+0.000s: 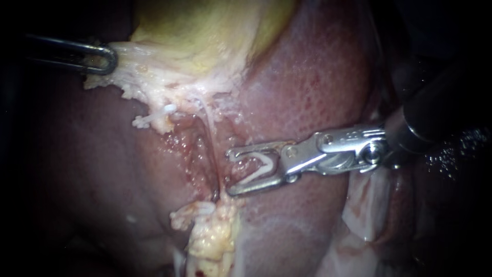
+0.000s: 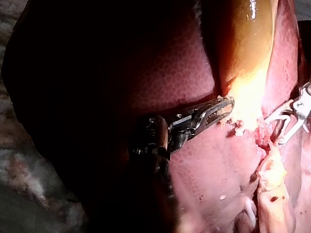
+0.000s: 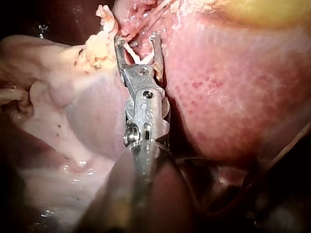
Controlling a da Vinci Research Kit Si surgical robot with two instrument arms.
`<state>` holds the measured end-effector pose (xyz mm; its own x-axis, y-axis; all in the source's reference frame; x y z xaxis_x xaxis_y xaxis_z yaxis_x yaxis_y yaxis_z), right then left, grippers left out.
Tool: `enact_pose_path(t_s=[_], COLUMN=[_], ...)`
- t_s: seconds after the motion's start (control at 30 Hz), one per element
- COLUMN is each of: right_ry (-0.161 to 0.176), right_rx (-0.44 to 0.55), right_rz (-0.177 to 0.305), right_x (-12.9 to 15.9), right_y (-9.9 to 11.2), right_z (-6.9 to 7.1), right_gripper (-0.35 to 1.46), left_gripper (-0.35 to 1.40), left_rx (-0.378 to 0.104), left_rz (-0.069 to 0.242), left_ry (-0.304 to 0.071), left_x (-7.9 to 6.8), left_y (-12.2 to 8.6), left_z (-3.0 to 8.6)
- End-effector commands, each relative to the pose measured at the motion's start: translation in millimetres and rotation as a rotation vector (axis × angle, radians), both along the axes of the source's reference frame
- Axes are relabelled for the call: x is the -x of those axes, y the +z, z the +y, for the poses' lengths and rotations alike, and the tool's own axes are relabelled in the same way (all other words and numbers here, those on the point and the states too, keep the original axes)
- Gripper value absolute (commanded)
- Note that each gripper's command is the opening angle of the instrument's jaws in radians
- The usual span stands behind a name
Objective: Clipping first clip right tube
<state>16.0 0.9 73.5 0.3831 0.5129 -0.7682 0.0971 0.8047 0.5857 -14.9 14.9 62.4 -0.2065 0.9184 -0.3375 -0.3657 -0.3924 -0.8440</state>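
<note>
Endoscope sits close; all views share the right instrument [image 1: 230, 172].

The red, speckled liver [image 1: 318, 82] fills most of the view. The yellow gallbladder [image 1: 205, 36] lies over its upper part, and a pale fatty lump [image 1: 212, 238] sits lower down.

support: pale mottled surface [image 2: 22, 165] | lying on it: liver [image 2: 160, 63]

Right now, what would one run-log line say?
left instrument: shut on pale fatty tissue | right instrument: holds white V-shaped clip | thin pale tube: unclipped, just beyond jaws
</note>
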Motion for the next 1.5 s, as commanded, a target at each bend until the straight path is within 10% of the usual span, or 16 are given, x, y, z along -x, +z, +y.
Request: enact_pose_path(t_s=[0.03,0.33,0.73,1.5], right_ry=[0.002,-0.012,0.064,-0.047], right_rx=[-0.014,-0.138,-0.184,-0.283], right_rz=[0.003,0.087,0.128,0.189], right_x=[-0.2,-2.8,-3.6,-3.3], right_y=[0.2,1.5,0.0,-4.1], right_z=[-0.3,-2.7,-2.8,-4.2], right_gripper=[0.46,0.46,0.47,0.36], left_gripper=[-0.35,-0.35,-0.35,-0.35], left_rx=[0.000,0.000,0.000,0.001], left_rz=[0.000,0.000,0.000,0.001], left_ry=[0.000,0.000,-0.001,-0.001], left_x=[0.0,0.0,0.1,0.0], left_y=[0.0,0.0,0.1,0.0], left_z=[0.0,0.0,-0.1,-0.1])
